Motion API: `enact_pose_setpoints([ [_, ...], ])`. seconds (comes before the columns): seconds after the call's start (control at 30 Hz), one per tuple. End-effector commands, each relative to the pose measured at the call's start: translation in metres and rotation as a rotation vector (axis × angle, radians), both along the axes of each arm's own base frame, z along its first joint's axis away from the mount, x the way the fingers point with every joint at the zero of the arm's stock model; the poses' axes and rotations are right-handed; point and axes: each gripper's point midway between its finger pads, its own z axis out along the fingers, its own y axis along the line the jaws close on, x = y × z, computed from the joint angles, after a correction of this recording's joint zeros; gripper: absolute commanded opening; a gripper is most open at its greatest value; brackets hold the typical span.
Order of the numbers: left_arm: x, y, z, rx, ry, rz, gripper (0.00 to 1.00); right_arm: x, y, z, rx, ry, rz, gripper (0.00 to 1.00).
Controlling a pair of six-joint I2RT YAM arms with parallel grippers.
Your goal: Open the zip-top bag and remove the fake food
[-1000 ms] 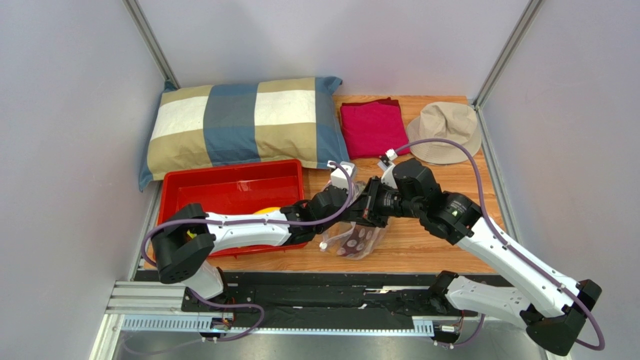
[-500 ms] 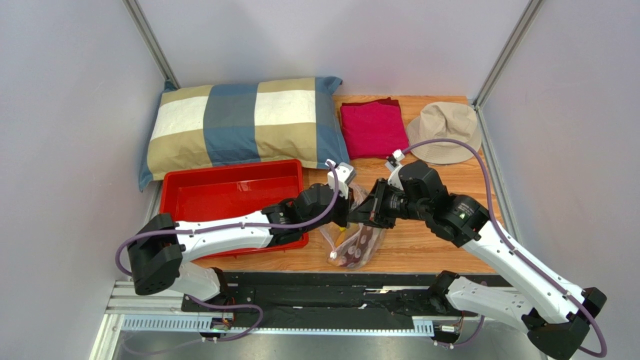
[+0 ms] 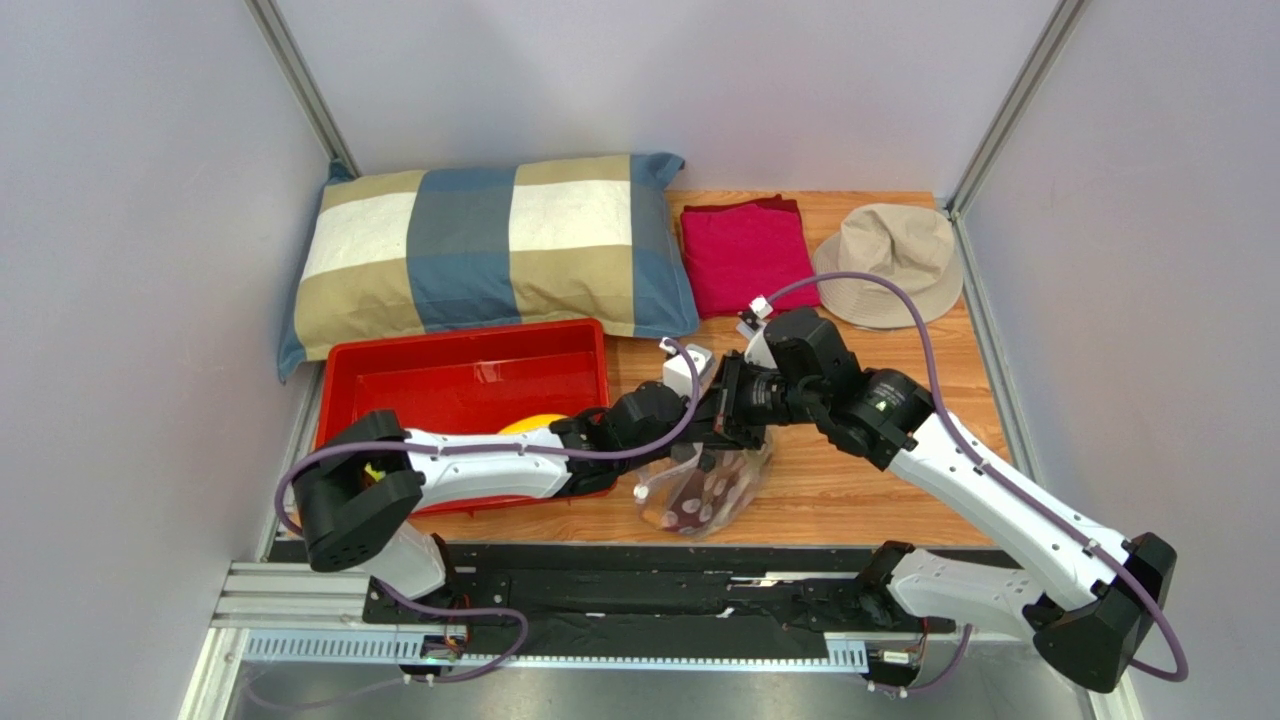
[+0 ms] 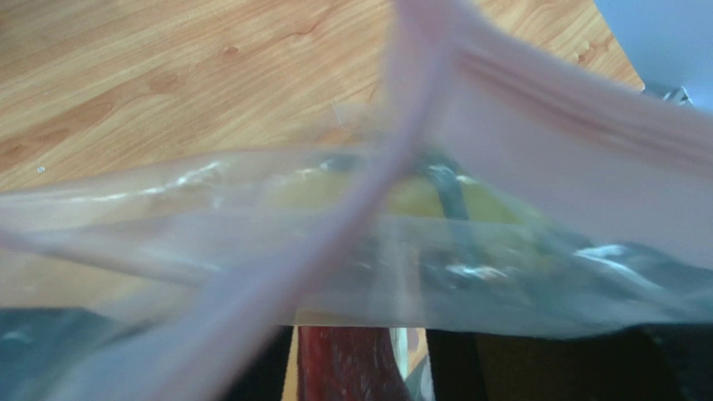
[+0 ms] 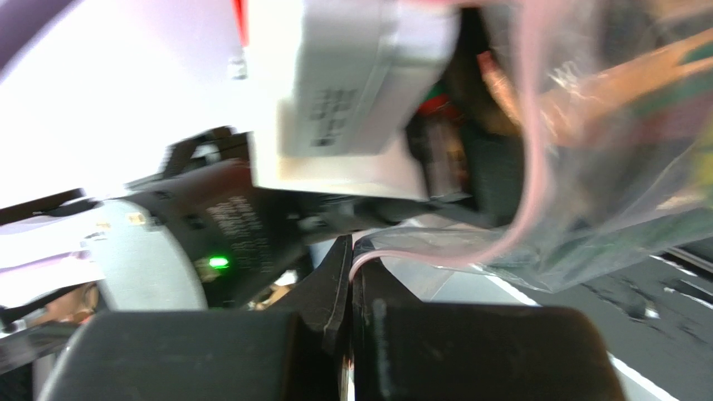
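Wood tabletop [image 3: 887, 473], walled on three sides, is your working surface. The zip-top bag [image 3: 700, 489] hangs and slumps close to the table's near edge, about midway along it, with its lower part on the wood and its pink-stripped mouth lifted towards the two wrists above it. Fake food [image 4: 469, 205] shows through the plastic as a yellowish lump in the left wrist view and as dark reddish pieces from above.

Your right gripper [image 5: 349, 269] has its jaws pressed together on the pink zip strip, the film running off to the right of the fingers. Your left gripper [image 3: 691, 432] sits right against the bag's mouth, face to face with the right one. Plastic drapes over its camera, but its jaws stand about half open and pinch nothing.

Just beside the bag, towards the left edge, lies the red tray [image 3: 451, 375] with a yellow piece [image 3: 529, 425] in it, under the left forearm. Bare wood runs from the bag to the right edge. Along the far edge sit a checked pillow [image 3: 481, 248], a folded red cloth [image 3: 744, 255] and a beige hat [image 3: 897, 263].
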Motion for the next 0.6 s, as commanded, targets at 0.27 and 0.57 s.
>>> enact_pose_setpoints([
  [0.27,0.047,-0.026,0.052,-0.245,-0.284,0.156,0.84,-0.012,0.026,0.055,0.207,0.045,0.052,0.00],
  [0.57,0.018,-0.047,0.100,-0.480,-0.341,-0.031,0.59,0.000,0.015,0.087,0.204,-0.010,-0.002,0.00],
])
